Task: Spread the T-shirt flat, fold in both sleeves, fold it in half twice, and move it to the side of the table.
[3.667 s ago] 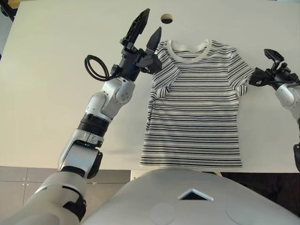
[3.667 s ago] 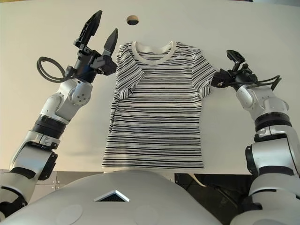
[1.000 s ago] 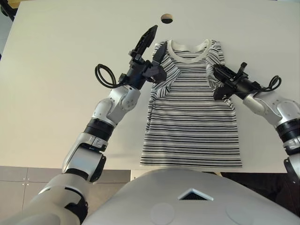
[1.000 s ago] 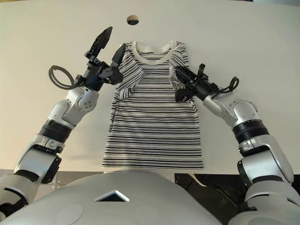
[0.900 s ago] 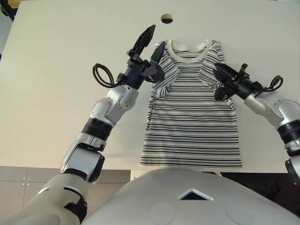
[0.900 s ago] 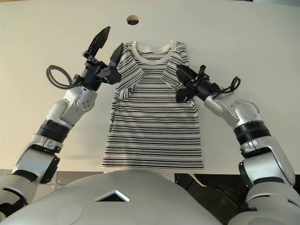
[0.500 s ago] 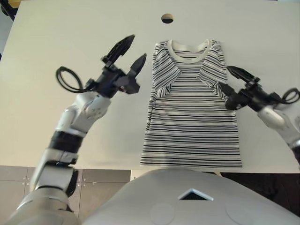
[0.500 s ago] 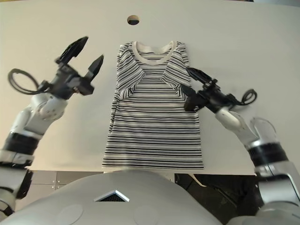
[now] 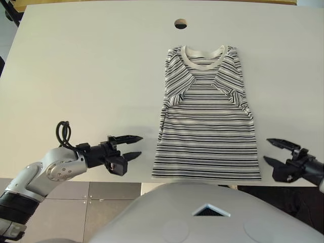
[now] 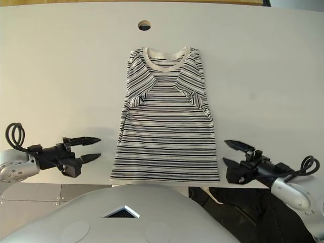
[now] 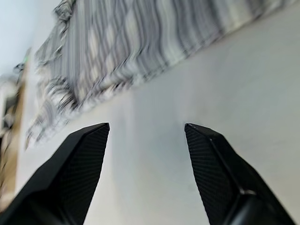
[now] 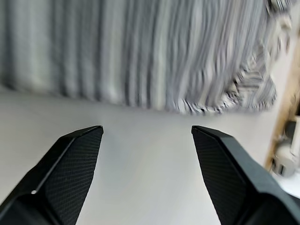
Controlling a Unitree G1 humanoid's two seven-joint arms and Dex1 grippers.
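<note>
Both sleeves were found folded in on the T-shirt [image 9: 205,111], laid flat on the counter [image 9: 91,76]. Left pincer [image 9: 137,146] and right pincer [image 9: 267,150], previously at the shoulders, had been withdrawn beside the hem corners, both open and empty. The first half-fold was judged next.

T-shirt [image 9: 207,115] on table [image 9: 91,76], left claw [image 9: 135,147] left, right claw [image 9: 270,151] right
</note>
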